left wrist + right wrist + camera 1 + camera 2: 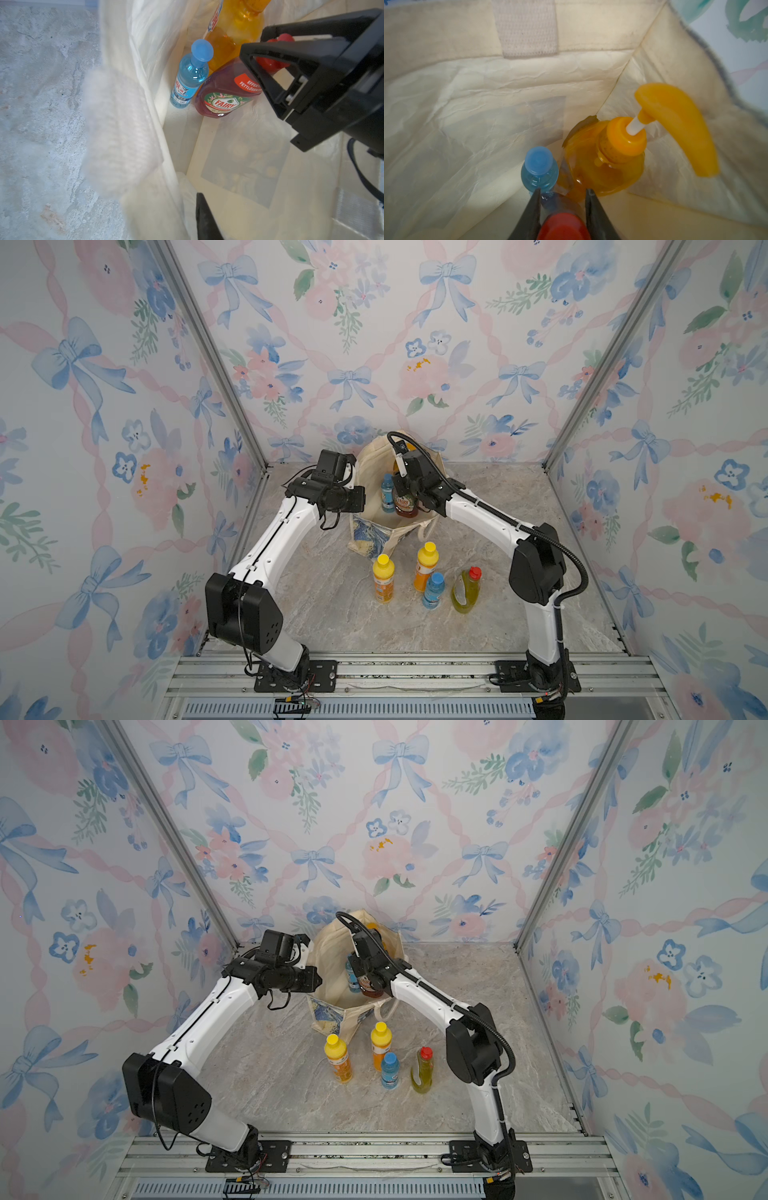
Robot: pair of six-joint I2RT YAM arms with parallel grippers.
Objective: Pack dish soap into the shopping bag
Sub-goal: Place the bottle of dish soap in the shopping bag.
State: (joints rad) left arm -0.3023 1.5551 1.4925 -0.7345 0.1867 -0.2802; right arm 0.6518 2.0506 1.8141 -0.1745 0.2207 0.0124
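The cream shopping bag (374, 466) stands open at the back of the table. Inside it are a big orange pump bottle (604, 166) and a small blue bottle (190, 76). My right gripper (562, 190) reaches into the bag, shut on the neck of the dark-red red-capped dish soap bottle (224, 93). That bottle hangs tilted beside the blue one, its base low near the bag's floor. My left gripper (358, 499) is shut on the bag's left rim. One black finger (204, 216) shows inside the wall and the other is hidden by cloth.
In front of the bag stand two orange yellow-capped bottles (382, 578) (424, 566), a small blue bottle (433, 591) and a yellow-green red-capped bottle (466, 591). Floral walls close in three sides. A metal rail (415, 668) runs along the front edge.
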